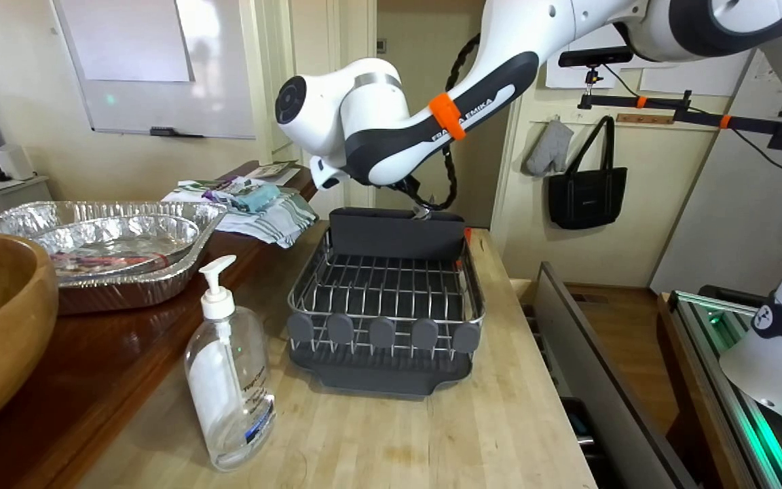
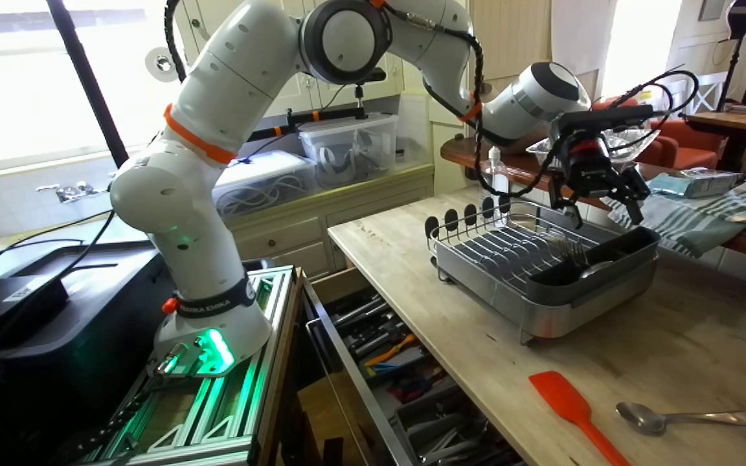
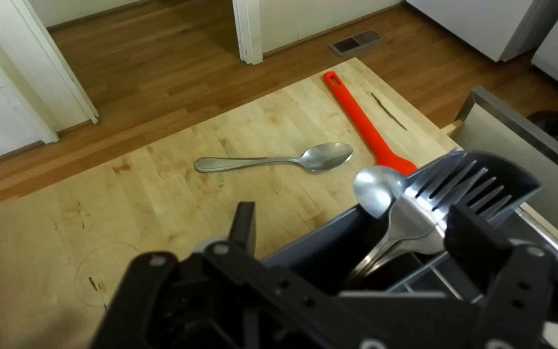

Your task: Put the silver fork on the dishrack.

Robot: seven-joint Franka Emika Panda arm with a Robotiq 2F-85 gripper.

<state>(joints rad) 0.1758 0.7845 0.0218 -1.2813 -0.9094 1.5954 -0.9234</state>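
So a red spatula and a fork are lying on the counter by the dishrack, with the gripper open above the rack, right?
Not quite: the wrist view shows a spoon, not a fork, lying with the red spatula on the counter by the dishrack. The gripper is indeed open above the rack.

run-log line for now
black end effector: open, empty | silver metal forks: in boxy grey plastic holder of rectangular grey wire dishrack

fingers (image 3: 243, 227) apart | forks (image 3: 413, 213) in rack caddy (image 3: 509, 172) | spn (image 3: 325, 156) on tbl (image 3: 158, 198)
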